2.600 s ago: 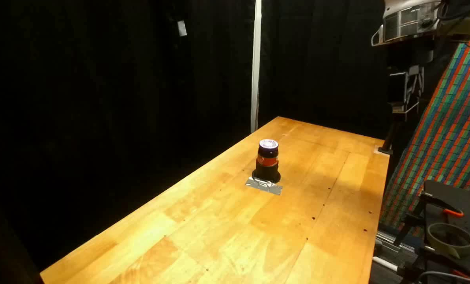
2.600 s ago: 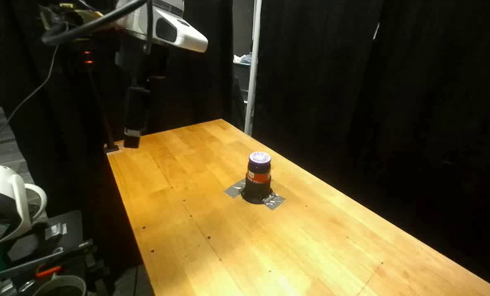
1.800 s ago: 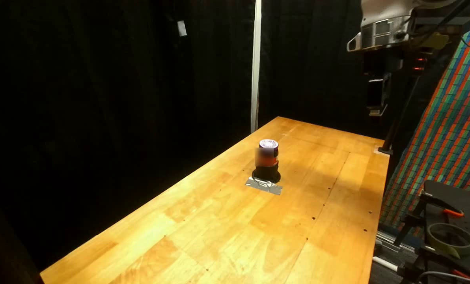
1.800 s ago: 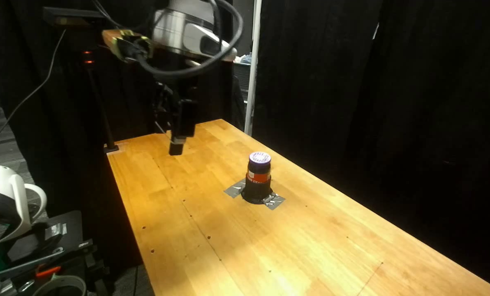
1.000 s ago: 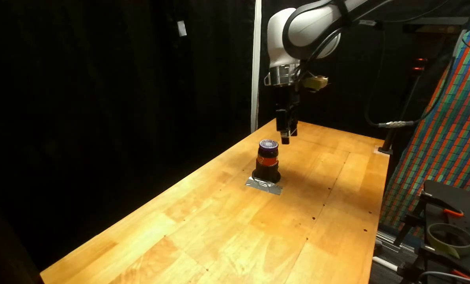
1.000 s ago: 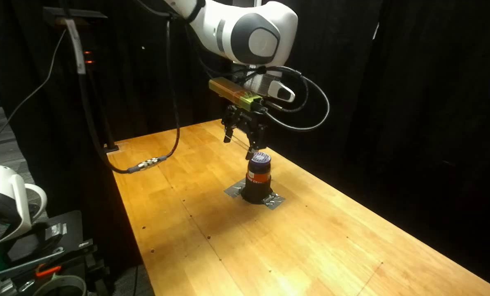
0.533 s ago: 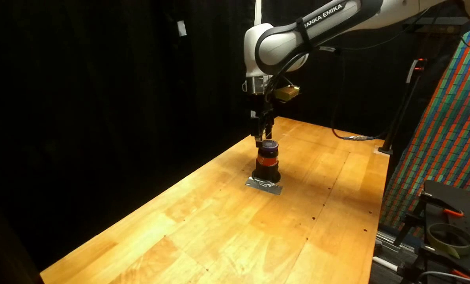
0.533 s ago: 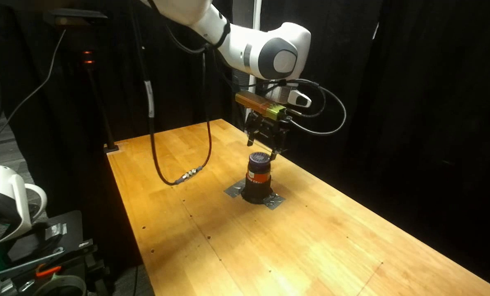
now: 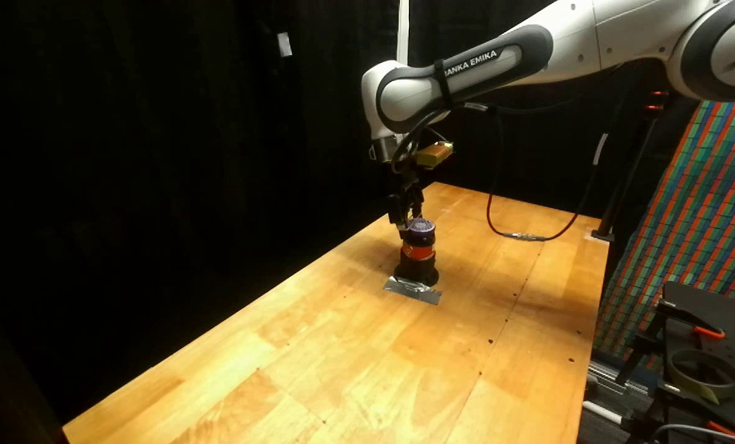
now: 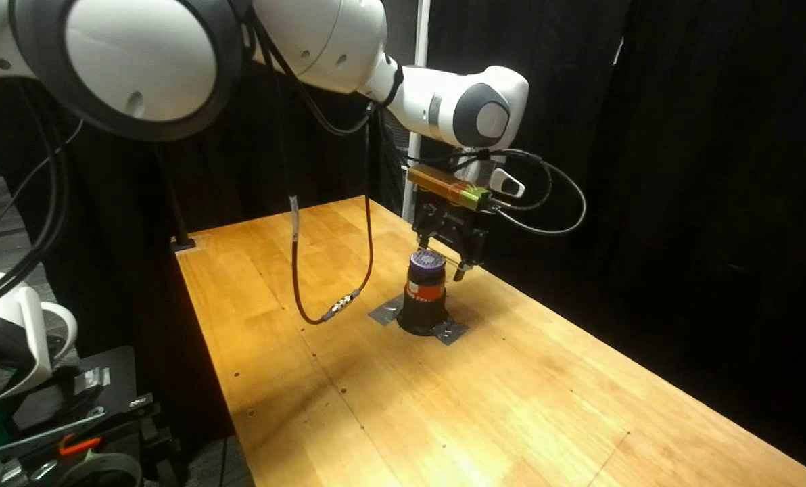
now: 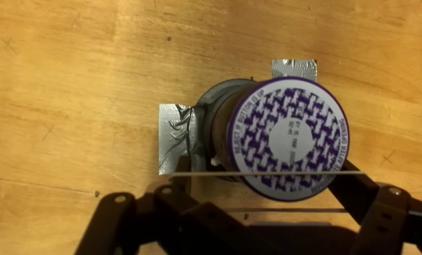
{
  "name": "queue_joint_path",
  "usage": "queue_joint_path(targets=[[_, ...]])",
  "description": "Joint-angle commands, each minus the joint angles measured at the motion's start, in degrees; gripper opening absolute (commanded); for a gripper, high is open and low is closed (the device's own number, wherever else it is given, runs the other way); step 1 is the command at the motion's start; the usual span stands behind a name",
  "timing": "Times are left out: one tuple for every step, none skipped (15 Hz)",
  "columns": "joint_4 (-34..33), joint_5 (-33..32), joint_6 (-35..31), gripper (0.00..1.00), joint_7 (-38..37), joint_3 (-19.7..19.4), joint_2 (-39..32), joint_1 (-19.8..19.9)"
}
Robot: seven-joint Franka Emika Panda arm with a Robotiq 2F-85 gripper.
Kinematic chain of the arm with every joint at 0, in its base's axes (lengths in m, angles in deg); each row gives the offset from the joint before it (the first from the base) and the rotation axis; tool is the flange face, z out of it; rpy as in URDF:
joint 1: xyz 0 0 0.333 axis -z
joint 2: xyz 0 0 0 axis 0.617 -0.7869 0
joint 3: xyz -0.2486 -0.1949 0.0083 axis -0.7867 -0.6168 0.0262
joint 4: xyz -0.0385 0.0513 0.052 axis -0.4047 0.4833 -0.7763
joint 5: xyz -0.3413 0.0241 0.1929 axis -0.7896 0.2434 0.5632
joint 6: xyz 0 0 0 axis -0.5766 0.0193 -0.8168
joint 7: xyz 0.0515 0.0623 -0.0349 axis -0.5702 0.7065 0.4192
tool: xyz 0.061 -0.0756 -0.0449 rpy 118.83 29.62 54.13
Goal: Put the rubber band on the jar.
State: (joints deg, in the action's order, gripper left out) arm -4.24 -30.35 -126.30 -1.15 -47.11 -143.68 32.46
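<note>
Wooden table (image 10: 545, 392) shows between jar (image 11: 290, 140) and edges (image 10: 569, 322); tool (image 11: 266, 168) spread, band (image 11: 268, 173) taut.

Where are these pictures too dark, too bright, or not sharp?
Both exterior views: the black cloth curtains show almost no detail; in an exterior view: glare pales the light-brown wooden table; wrist view: the black two-fingered claw is dark and slightly soft, while rim lettering on the round purple-and-white jar lid is mostly readable.
</note>
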Motion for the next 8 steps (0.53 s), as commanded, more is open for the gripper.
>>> queue_joint_path(targets=[[-10.10,-0.19,8.87,1.00,2.59,0.13,-6.18,-0.08],[-11.55,-0.18,10.49,1.00,2.98,0.20,-7.15,-0.14],[-11.47,-0.22,11.86,1.00,3.84,0.38,-7.28,-0.11],[-11.87,-0.35,12.98,1.00,4.28,0.31,-7.53,-0.12],[-9.46,-0.81,13.03,1.00,4.60,0.22,-6.13,-0.01],[-8.46,-1.01,13.20,1.00,4.76,0.05,-5.47,-0.04],[-5.26,-1.29,11.81,1.00,4.39,-0.28,-3.45,-0.03],[-3.04,-1.40,10.87,1.00,4.40,-0.39,-2.08,0.04]])
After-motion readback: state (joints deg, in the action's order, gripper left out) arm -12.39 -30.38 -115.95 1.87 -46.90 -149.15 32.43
